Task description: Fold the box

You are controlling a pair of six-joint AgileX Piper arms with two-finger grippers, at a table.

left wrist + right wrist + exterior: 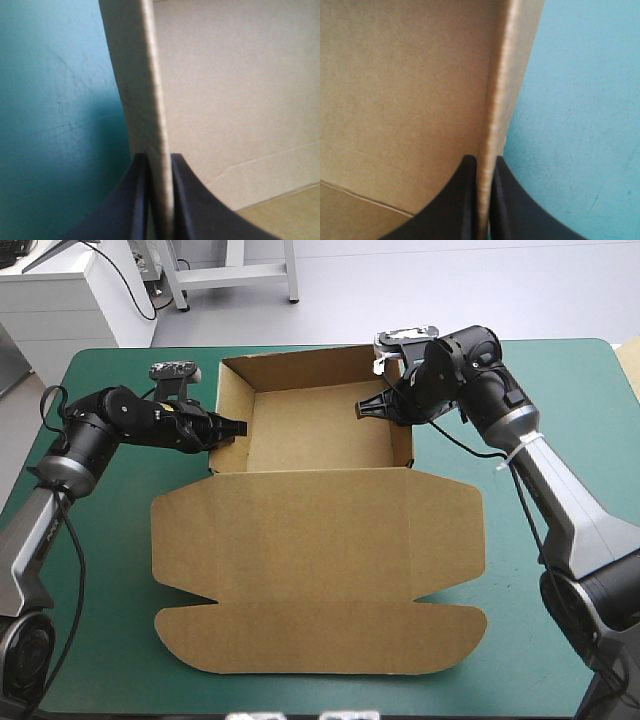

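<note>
High view: the brown cardboard box (320, 430) stands on the teal-green table (100, 570) as an open tray, walls up, lid flat. The left tool (238, 428) and right tool (363, 410) each clamp a side wall; little seems left.

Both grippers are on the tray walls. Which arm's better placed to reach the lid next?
Left, marginally: the left gripper clamps the box nearer its flat lid; the right gripper clamps the opposite wall farther back.

Brown box (320, 540): open tray w/ walls up at far side, lid flat toward near edge.
</note>
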